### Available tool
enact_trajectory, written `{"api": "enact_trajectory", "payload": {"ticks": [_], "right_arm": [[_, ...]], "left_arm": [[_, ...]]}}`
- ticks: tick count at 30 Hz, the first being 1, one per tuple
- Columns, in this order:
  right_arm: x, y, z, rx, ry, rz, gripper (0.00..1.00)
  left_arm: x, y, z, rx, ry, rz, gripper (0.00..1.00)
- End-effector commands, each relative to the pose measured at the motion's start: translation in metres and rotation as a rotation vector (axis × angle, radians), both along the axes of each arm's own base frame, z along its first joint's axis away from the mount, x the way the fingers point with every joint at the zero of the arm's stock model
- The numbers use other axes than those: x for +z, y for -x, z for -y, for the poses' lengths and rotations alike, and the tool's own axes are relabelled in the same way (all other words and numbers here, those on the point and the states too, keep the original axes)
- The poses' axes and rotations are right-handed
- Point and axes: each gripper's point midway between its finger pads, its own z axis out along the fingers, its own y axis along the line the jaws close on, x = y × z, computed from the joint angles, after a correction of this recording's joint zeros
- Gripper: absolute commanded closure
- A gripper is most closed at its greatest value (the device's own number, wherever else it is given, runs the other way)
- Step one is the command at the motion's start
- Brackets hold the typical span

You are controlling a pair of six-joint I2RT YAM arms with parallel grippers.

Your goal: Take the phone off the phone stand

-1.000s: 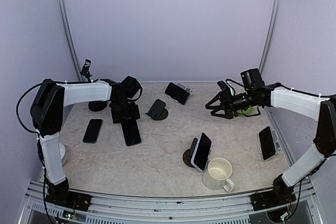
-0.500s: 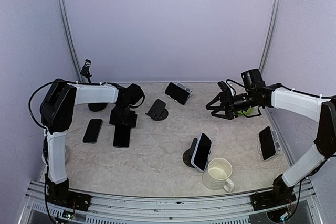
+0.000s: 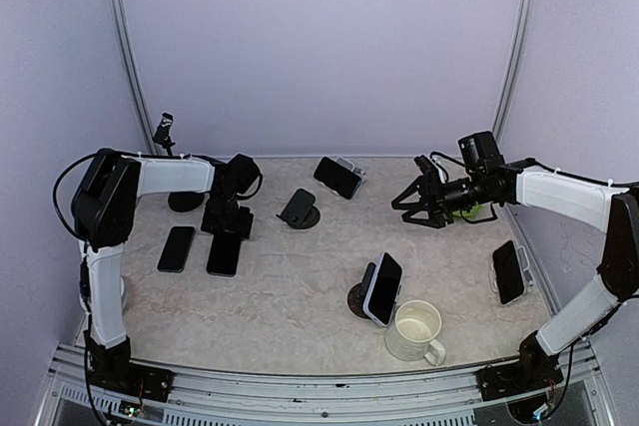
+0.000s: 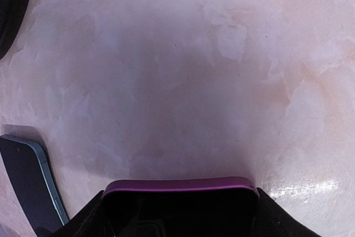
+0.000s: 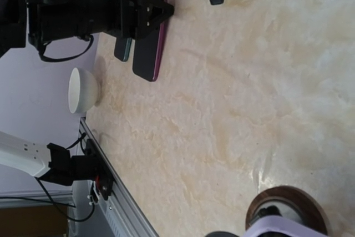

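Five phones: a dark phone (image 3: 177,248) and a purple-cased phone (image 3: 224,254) lie flat toward the left edge. A back phone (image 3: 336,177), a front phone (image 3: 384,288) and a right-edge phone (image 3: 508,271) are propped up.

Four stands: back stand (image 3: 352,164), front stand (image 3: 356,299), right-edge stand (image 3: 493,283) and an empty stand (image 3: 300,209).

One clip mount (image 3: 164,133) is at the back left corner.

One mug (image 3: 414,331).

One white bowl (image 5: 83,90).

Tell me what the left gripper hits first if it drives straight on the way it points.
Most likely the table top, straight ahead in the wrist view. The purple-edged phone that the left gripper holds sticks out past its fingers, so that phone's edge would touch first. Depth is unclear.
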Motion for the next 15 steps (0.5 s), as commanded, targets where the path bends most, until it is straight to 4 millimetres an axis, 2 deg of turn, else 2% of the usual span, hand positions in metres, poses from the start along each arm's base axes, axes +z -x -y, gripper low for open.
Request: {"api": "enact_trajectory", "payload": {"ticks": [1, 4, 6, 11, 15], "right_arm": [[0.008, -0.008, 0.002, -0.011, -0.002, 0.016, 0.34], [0.008, -0.009, 0.001, -0.012, -0.003, 0.016, 0.33], [0.009, -0.010, 0.000, -0.011, -0.007, 0.019, 0.34], [0.011, -0.012, 0.000, -0.010, -0.009, 0.026, 0.33], [0.013, -0.012, 0.000, -0.012, -0.009, 0.033, 0.33]], "left_arm": [[-0.004, 0.006, 0.012, -0.027, 0.080, -0.016, 0.72], [-0.007, 0.010, 0.013, -0.022, 0.090, -0.031, 0.68], [-0.008, 0.012, 0.012, -0.021, 0.095, -0.036, 0.60], [0.006, 0.010, 0.015, -0.033, 0.125, -0.005, 0.31], [0.030, 0.002, 0.024, -0.093, 0.169, 0.054, 0.05]]}}
